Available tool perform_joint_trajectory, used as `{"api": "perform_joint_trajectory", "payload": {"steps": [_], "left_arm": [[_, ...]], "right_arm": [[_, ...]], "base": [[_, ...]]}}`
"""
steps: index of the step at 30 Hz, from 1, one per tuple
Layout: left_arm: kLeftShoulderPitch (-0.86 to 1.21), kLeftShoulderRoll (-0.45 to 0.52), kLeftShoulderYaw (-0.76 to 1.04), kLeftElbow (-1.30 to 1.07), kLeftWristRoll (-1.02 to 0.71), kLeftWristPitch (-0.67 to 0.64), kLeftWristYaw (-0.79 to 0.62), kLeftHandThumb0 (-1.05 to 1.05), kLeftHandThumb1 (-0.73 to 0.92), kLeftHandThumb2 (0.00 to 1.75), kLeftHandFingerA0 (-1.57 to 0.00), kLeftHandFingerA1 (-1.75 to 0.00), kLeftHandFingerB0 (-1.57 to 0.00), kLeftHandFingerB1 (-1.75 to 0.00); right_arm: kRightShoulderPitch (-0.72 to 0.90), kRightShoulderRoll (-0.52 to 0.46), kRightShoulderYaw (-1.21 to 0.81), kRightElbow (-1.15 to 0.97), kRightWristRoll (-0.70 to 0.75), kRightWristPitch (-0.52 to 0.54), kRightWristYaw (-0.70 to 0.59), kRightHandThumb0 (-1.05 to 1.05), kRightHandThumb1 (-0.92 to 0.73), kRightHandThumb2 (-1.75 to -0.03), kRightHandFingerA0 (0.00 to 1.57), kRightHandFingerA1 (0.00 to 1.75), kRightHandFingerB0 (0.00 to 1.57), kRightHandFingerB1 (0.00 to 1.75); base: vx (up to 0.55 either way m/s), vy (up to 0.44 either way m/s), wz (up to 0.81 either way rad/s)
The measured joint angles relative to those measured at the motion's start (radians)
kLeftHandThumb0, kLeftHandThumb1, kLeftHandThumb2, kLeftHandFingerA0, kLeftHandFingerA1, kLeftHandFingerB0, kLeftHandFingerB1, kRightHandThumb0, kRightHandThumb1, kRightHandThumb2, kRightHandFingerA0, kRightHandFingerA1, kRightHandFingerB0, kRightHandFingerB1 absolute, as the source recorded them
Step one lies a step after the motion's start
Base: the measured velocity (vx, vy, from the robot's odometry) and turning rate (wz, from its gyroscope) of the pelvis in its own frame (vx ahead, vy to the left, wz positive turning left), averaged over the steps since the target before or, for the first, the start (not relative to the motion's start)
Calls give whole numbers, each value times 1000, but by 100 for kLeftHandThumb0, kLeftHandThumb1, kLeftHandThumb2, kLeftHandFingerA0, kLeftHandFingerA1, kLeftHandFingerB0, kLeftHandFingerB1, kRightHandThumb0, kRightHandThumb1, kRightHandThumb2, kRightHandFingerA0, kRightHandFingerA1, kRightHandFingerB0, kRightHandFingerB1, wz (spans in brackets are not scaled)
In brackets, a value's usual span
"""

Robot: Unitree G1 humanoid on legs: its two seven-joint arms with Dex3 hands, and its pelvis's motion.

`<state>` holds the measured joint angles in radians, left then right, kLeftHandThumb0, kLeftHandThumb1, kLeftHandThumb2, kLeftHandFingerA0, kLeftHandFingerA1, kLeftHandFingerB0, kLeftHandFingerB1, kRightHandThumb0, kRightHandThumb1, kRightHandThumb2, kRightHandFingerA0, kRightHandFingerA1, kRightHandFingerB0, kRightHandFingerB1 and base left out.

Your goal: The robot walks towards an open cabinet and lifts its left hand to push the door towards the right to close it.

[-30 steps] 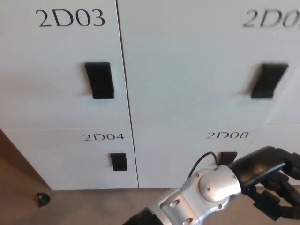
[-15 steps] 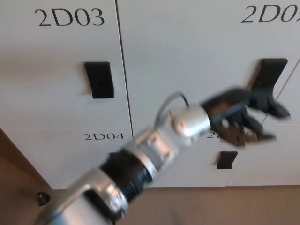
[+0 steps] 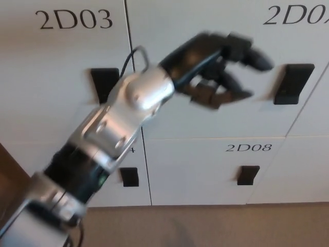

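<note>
In the head view, the left hand point(image 3: 218, 69) is raised in front of a bank of white cabinet doors, its silver forearm point(image 3: 121, 116) slanting up from the lower left of the picture. The fingers point(image 3: 247, 54) are spread apart and curled a little, holding nothing, and they point to the right; motion blur makes it impossible to say whether they touch the panel behind them. That panel is the upper door point(image 3: 205, 118) right of the one marked 2D03 point(image 3: 74, 19), and its black handle point(image 3: 292, 84) lies just right of the fingertips, at about the same height. A slanted edge point(image 3: 308, 98) past the handle suggests this door stands slightly ajar, though that is a judgement. The push the task asks for runs rightward, the way the fingers already point. The lower door 2D08 point(image 3: 249, 148) sits below the hand. The right hand is not in view.
</note>
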<state>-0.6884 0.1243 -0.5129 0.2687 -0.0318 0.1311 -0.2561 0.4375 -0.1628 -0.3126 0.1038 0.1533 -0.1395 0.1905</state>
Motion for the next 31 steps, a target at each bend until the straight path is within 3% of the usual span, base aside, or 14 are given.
{"api": "perform_joint_trajectory", "payload": {"steps": [5, 6, 8, 9, 18, 19, 31], "left_arm": [[194, 34, 52, 0, -12, -1, 0, -50, 66, 59, -78, -81, -70, -60], [194, 34, 52, 0, -12, -1, 0, -55, 70, 61, -71, -58, -58, -46], [284, 45, 92, 16, -19, -2, 1, -55, 70, 61, -71, -58, -58, -46], [332, 50, 124, 34, -27, -5, 1, -50, 72, 62, -61, -52, -53, -44], [548, 108, 389, 278, -81, -15, 20, -44, 72, 61, -61, -53, -54, -49], [558, 114, 419, 307, -89, -17, 22, -42, 70, 61, -68, -53, -59, -49], [584, 132, 640, 587, -112, -94, 78, -41, 67, 60, -73, -57, -64, -53]], "right_arm": [[-65, 0, 40, 2, -18, 15, 0, -20, -71, -61, 64, 52, 54, 47], [-65, 0, 40, 2, -18, 15, 0, -21, -71, -61, 65, 53, 54, 47], [-100, 0, 61, 7, -29, 22, -1, -21, -71, -61, 65, 53, 54, 47], [-122, 1, 74, 17, -35, 25, -3, -16, -69, -60, 67, 55, 56, 47], [-241, 1, 157, 233, -102, 37, -48, -18, -73, -61, 64, 49, 54, 43], [-253, -1, 164, 265, -110, 38, -56, -19, -70, -60, 66, 50, 56, 44], [-406, -83, 230, 627, -204, 44, -144, -21, -69, -60, 67, 49, 57, 44]], "base": [[0, 0, 0], [0, 0, 0], [0, 0, 0], [0, 0, 0], [0, 0, 2], [0, 0, 0], [0, 0, 0]]}}
